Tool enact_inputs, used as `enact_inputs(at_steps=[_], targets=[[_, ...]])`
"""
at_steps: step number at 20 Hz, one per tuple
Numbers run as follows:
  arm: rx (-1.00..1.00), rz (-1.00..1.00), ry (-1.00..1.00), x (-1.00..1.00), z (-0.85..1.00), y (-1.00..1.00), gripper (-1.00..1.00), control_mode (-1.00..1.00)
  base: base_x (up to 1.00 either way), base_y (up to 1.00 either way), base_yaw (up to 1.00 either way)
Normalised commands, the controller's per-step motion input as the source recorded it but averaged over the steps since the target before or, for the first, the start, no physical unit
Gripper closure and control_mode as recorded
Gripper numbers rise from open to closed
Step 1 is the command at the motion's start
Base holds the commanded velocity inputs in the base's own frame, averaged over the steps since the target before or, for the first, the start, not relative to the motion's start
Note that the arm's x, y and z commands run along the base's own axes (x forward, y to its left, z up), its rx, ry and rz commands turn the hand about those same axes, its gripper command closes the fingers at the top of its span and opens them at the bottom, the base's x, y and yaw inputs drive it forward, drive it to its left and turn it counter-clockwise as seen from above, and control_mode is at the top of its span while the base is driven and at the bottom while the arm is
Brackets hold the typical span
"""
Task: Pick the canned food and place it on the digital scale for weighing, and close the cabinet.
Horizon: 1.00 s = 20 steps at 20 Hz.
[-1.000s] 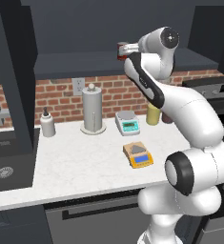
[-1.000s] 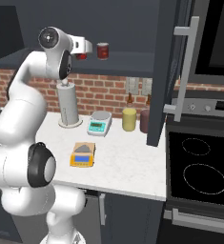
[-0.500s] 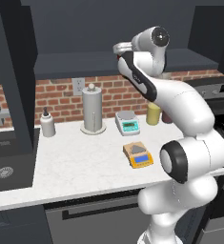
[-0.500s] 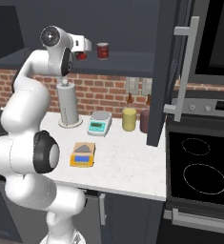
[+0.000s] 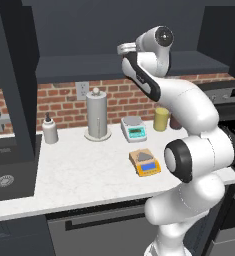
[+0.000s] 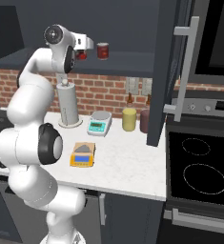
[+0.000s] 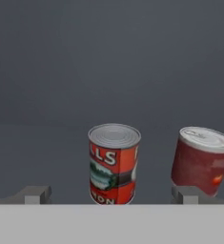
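On the open cabinet's shelf (image 7: 46, 157) stands the canned food (image 7: 114, 164), a tin with a red label, white letters, a dark-and-pale picture and a silvery lid. My gripper (image 7: 112, 195) is open, and the tin sits centred just beyond the gap between its fingertips (image 7: 35, 194). From the right base view the gripper (image 6: 87, 45) reaches into the cabinet, with the tin (image 6: 80, 55) peeking out below it. The hand (image 5: 125, 49) is also up at the shelf in the left base view. Down on the counter lies the yellow-orange digital scale (image 5: 145, 162) (image 6: 82, 155). The cabinet's door (image 6: 163, 71) stands open.
A darker red can (image 7: 201, 159) (image 6: 102, 50) stands right of the tin. On the counter are a white-grey scale (image 5: 134, 128), a paper towel holder (image 5: 98, 115), a yellow jar (image 5: 161, 119) and a small bottle (image 5: 50, 131). The cooktop (image 6: 199, 167) lies to the right.
The arm's upper links have swung round and the hand has shifted a little at the shelf. The jaws have stayed open and both cans stand where they were.
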Motion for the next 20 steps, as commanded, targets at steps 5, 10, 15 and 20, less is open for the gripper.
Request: enact_inputs(at_steps=[5, 10, 15, 20], targets=[[0.00, 0.00, 0.02, 0.00, -0.02, -0.09, -1.00, -1.00, 0.00, 0.00, 0.00], [0.00, 0.00, 0.02, 0.00, -0.11, 0.00, -1.00, -1.00, 0.00, 0.00, 0.00], [0.00, 0.00, 0.00, 0.11, -0.05, 0.00, -1.00, -1.00, 0.00, 0.00, 0.00], [0.00, 0.00, 0.00, 0.27, 0.00, 0.00, -1.00, -1.00, 0.00, 0.00, 0.00]])
